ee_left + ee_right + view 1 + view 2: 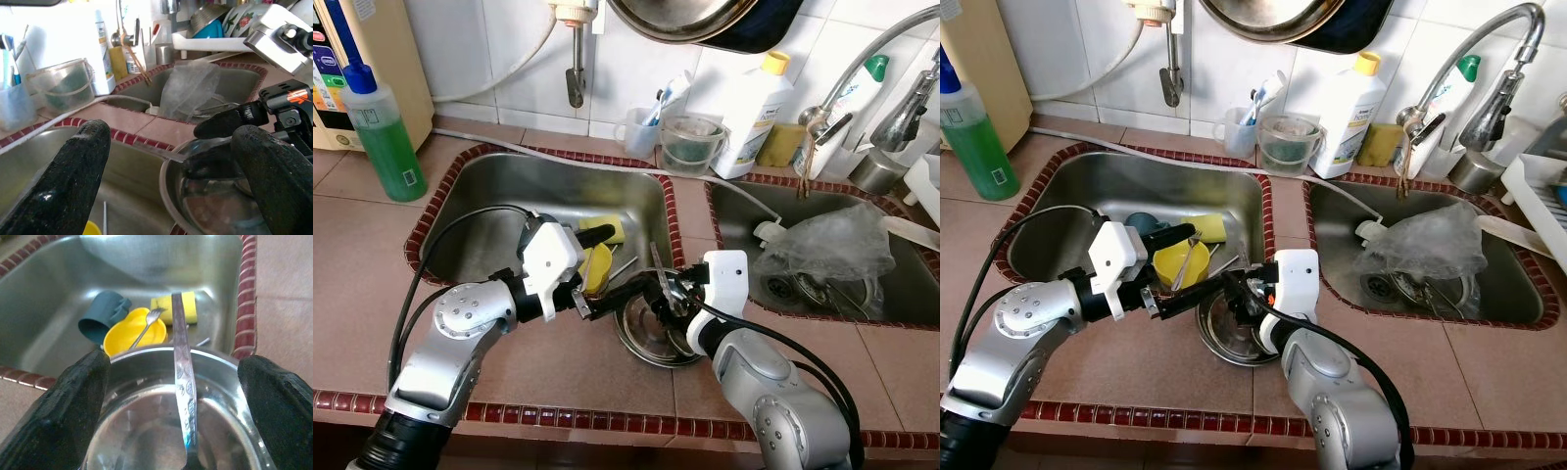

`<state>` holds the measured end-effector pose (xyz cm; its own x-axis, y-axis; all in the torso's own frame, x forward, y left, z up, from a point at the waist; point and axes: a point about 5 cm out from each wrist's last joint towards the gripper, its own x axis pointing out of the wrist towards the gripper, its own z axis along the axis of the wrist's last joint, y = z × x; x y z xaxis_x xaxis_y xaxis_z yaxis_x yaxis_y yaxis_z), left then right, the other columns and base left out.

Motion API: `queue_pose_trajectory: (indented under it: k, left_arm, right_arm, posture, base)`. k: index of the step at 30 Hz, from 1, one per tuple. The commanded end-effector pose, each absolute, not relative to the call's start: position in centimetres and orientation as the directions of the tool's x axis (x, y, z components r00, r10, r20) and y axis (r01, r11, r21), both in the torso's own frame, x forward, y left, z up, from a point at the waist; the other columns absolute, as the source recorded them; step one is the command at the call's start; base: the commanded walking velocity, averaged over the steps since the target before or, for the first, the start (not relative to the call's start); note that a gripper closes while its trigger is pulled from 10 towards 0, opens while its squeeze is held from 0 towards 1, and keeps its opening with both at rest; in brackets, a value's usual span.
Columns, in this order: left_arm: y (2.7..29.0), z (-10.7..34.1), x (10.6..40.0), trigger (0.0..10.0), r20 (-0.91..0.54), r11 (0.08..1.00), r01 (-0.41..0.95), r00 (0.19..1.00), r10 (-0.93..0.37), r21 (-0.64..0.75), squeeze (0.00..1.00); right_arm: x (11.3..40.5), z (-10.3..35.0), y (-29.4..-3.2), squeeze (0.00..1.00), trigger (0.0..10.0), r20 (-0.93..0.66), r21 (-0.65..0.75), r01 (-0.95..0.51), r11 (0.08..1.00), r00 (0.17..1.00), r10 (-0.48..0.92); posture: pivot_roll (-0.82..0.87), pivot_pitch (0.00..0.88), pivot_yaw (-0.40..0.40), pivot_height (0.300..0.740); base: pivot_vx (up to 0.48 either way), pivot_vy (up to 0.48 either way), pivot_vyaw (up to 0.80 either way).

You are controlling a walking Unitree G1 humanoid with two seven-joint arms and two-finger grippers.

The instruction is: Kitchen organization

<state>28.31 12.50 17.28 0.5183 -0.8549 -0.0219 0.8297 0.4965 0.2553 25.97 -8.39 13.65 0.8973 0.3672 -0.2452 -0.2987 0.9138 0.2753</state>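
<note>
Steel bowl (161, 431) sits on the counter (372, 284) at the left sink's (489, 186) front rim, with a metal utensil handle (182, 382) running lengthwise out of it toward the sink. Right hand (666, 294), open, straddles the bowl and is nearer. Left hand (592, 269), also open and empty, hovers just beside the bowl's sink-side rim.

Behind my sinks I see a green bottle (384, 132), a white bottle (756, 115) and a clear tub (692, 144).
</note>
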Motion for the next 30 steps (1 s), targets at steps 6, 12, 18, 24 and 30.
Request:
queue_pose_trajectory:
  k: [6,12,18,24,30]
  left_arm:
    - [13.0,18.1,29.0,10.0,-0.004,0.502,0.813,0.526,-0.851,0.295,0.0]
    - [13.2,18.3,29.2,10.0,0.001,0.508,0.806,0.533,-0.846,0.302,0.0]
    - [13.3,18.4,29.3,10.0,0.007,0.51,0.803,0.534,-0.845,0.308,0.0]
    - [13.1,18.4,29.4,10.0,0.011,0.51,0.802,0.533,-0.846,0.31,0.0]
    - [13.1,18.5,29.6,10.0,0.014,0.508,0.802,0.531,-0.847,0.313,0.0]
  right_arm:
    - [26.1,13.5,-8.0,0.0,10.0,-0.248,0.288,-0.307,0.907,0.891,0.381]
    - [26.3,13.3,-7.6,0.0,9.8,-0.256,0.298,-0.319,0.9,0.881,0.397]
    - [26.0,13.0,-7.4,0.0,9.0,-0.278,0.285,-0.344,0.895,0.864,0.42]
    - [25.5,12.6,-7.2,0.0,10.0,-0.31,0.26,-0.398,0.88,0.828,0.467]
    - [24.8,12.2,-7.4,0.0,10.0,-0.344,0.262,-0.433,0.863,0.793,0.503]
  posture:
    - [0.06,0.062,-0.123,0.74]
    - [0.07,0.062,-0.124,0.74]
    - [0.07,0.064,-0.127,0.74]
    - [0.06,0.062,-0.127,0.74]
    - [0.05,0.062,-0.125,0.74]
  base:
    - [0.0,0.0,0.0]
    - [0.0,0.0,0.0]
    - [0.0,0.0,0.0]
    - [0.0,0.0,0.0]
    - [0.0,0.0,0.0]
